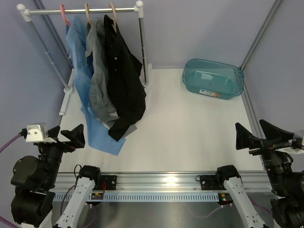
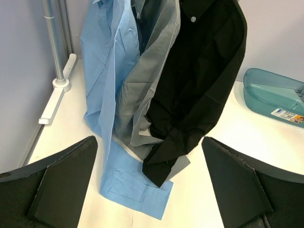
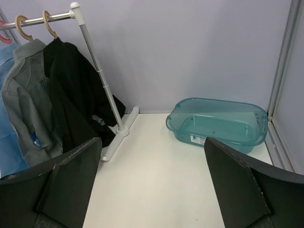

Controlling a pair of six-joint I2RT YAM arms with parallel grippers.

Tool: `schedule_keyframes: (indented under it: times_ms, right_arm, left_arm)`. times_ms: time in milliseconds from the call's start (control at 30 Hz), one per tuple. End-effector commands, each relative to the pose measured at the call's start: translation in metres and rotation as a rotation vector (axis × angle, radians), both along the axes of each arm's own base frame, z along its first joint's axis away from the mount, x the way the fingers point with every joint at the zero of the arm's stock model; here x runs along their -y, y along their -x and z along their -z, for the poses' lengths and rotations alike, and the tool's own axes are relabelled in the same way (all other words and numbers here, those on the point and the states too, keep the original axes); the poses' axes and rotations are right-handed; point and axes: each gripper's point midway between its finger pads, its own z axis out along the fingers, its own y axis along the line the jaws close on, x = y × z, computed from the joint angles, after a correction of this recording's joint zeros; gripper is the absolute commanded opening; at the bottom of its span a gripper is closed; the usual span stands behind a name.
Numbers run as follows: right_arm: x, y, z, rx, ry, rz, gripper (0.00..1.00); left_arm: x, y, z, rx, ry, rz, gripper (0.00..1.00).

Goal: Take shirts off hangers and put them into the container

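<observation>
**Condition.** All three shirts hang from the rail (image 1: 80,10). The light blue shirt (image 1: 81,71) is on the pink hanger (image 1: 63,14) at the rail's left. The grey shirt (image 1: 99,80) and the black shirt (image 1: 126,80) are on the two tan wooden hangers (image 1: 88,12) toward its right post. The garments overlap closely, and the blue hem trails onto the surface (image 1: 190,137) in front of the rail. The teal tub (image 1: 232,91) stands well to the right of the rail and holds nothing.

**Fingers.** The left fingers (image 1: 76,135) are spread wide and grasp nothing, waiting on the near side of the rail just short of the blue hem. The right fingers (image 1: 244,137) are likewise released, well to the rail's right.

**Hazards, in our judgement.**
- A pinch on one shirt may take in a neighbour's cloth, because the layers lie together.
- A sideways pull could drag a hanger's hook along the rail or rock the light frame.
- The trailing hem may snag.
- Long sleeves may drape over the tub wall.
</observation>
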Motion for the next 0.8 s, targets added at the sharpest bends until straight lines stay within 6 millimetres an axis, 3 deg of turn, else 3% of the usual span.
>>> schedule_keyframes:
  times_ms: [0,133,167,267,300,367,400,433,467,500,533,600,633,667,700,733,767]
  right_arm:
    - [-0.005,-0.009,0.008,-0.025,0.002,-0.024,0.99]
    - [-0.013,-0.021,0.027,-0.082,0.016,-0.054,1.0]
    - [-0.017,-0.023,0.031,-0.092,0.022,-0.072,0.99]
    - [-0.034,-0.029,0.044,-0.131,0.034,-0.16,0.99]
    - [-0.04,-0.032,0.05,-0.151,0.031,-0.186,0.99]
    - [-0.043,-0.035,0.054,-0.17,0.008,-0.197,0.99]
    - [-0.043,-0.039,0.061,-0.189,0.004,-0.195,0.99]
    - [-0.044,-0.041,0.062,-0.19,0.001,-0.198,1.0]
    - [-0.045,-0.042,0.064,-0.192,0.003,-0.201,0.99]
    - [-0.047,-0.046,0.07,-0.209,0.006,-0.208,1.0]
    - [-0.048,-0.047,0.072,-0.209,0.007,-0.211,0.99]
    - [-0.05,-0.051,0.079,-0.229,0.002,-0.218,0.99]
    - [-0.051,-0.052,0.081,-0.234,0.001,-0.218,0.99]
    - [-0.05,-0.052,0.083,-0.236,0.001,-0.218,1.0]
    - [-0.051,-0.054,0.087,-0.245,0.002,-0.218,0.99]
    - [-0.051,-0.055,0.089,-0.249,0.001,-0.22,0.99]
    - [-0.051,-0.053,0.089,-0.239,0.001,-0.22,1.0]
  left_arm:
    - [0.003,-0.004,-0.001,0.006,0.007,0.014,0.99]
    - [0.018,-0.016,-0.004,-0.037,0.072,0.067,0.99]
    - [0.023,-0.026,-0.003,-0.076,0.088,0.076,0.99]
    - [0.04,-0.041,-0.02,-0.104,0.127,0.147,0.99]
    - [0.049,-0.059,-0.019,-0.152,0.13,0.172,0.99]
    - [0.057,-0.073,-0.04,-0.136,0.16,0.198,0.99]
    - [0.061,-0.094,-0.04,-0.17,0.166,0.195,0.99]
    - [0.063,-0.103,-0.058,-0.129,0.194,0.192,0.99]
    - [0.064,-0.113,-0.063,-0.131,0.213,0.184,0.99]
    - [0.069,-0.138,-0.061,-0.166,0.231,0.173,0.99]
    - [0.072,-0.145,-0.079,-0.138,0.27,0.176,0.99]
    - [0.089,-0.164,-0.089,-0.14,0.295,0.198,0.99]
    - [0.088,-0.192,-0.085,-0.145,0.278,0.12,0.99]
    - [0.108,-0.194,-0.103,-0.11,0.271,0.153,0.99]
    - [0.114,-0.204,-0.11,-0.086,0.256,0.134,0.99]
    - [0.123,-0.23,-0.1,-0.114,0.234,0.095,0.99]
    - [0.134,-0.234,-0.117,-0.08,0.247,0.105,0.99]
